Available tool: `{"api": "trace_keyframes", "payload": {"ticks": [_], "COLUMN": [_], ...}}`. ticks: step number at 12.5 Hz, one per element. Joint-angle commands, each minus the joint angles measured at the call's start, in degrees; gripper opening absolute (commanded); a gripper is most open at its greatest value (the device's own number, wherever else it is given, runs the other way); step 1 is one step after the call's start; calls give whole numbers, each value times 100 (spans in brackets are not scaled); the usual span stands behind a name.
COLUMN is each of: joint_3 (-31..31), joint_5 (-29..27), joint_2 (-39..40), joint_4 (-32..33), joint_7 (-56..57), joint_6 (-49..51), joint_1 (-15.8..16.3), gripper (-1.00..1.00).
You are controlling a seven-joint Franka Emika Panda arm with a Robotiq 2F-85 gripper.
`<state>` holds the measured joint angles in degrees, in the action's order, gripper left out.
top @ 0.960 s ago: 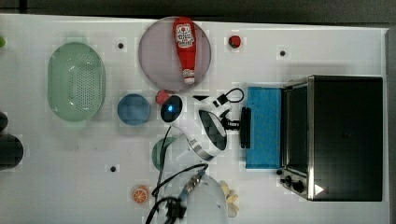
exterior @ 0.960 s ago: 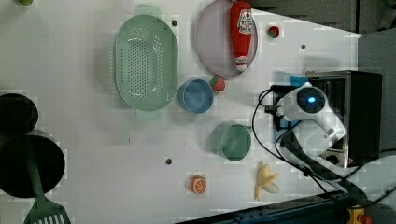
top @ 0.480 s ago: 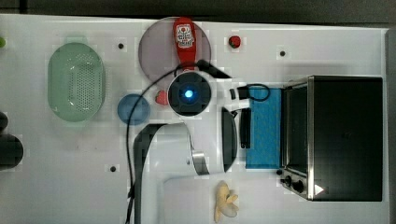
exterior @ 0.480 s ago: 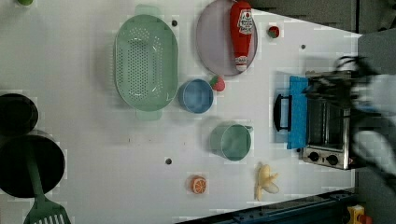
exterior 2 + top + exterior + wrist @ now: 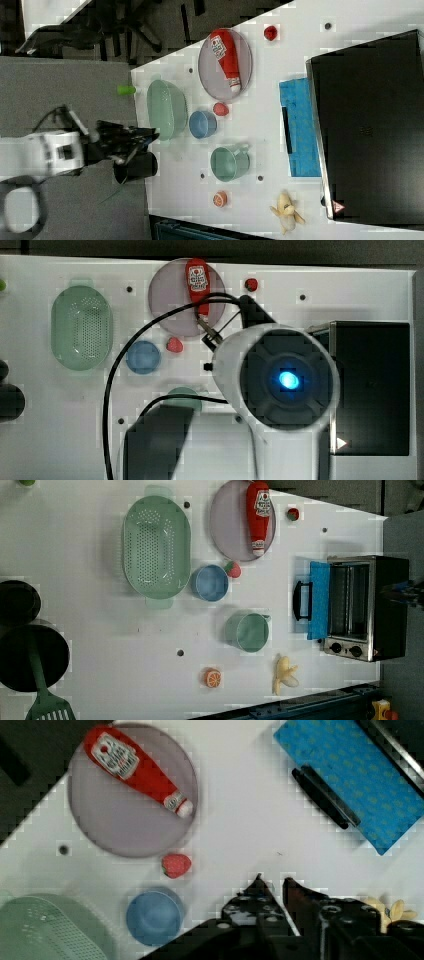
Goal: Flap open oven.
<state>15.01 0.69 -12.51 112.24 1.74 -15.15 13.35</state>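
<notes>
- Already the oven (image 5: 362, 607), a boxy silver-framed unit with black top, stands near the desk's (image 5: 100, 630) edge at the left view's right, its blue glass door (image 5: 318, 600) folded flat, dark bar handle (image 5: 301, 600) outermost.
- The gripper (image 5: 272, 887) hangs high above, fingers nearly together, holding nothing; the task looks done.

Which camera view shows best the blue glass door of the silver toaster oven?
The left view: the blue glass door lies flapped open, handle and oven cavity visible. The right and wrist views show it partly; in the top view the arm covers it.
</notes>
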Motion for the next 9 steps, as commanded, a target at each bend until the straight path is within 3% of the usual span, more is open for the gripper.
{"api": "trace_keyframes", "payload": {"ticks": [1, 5, 9], "joint_3": [95, 109, 153], "joint_5": [132, 202, 221], "joint_2": [-9, -174, -181], "joint_4": [-188, -459, -482], "joint_7": [-268, -1114, -1129], "joint_6": [367, 1284, 1457], "joint_1": [-36, -40, -56], "gripper": [-65, -65, -65]}}
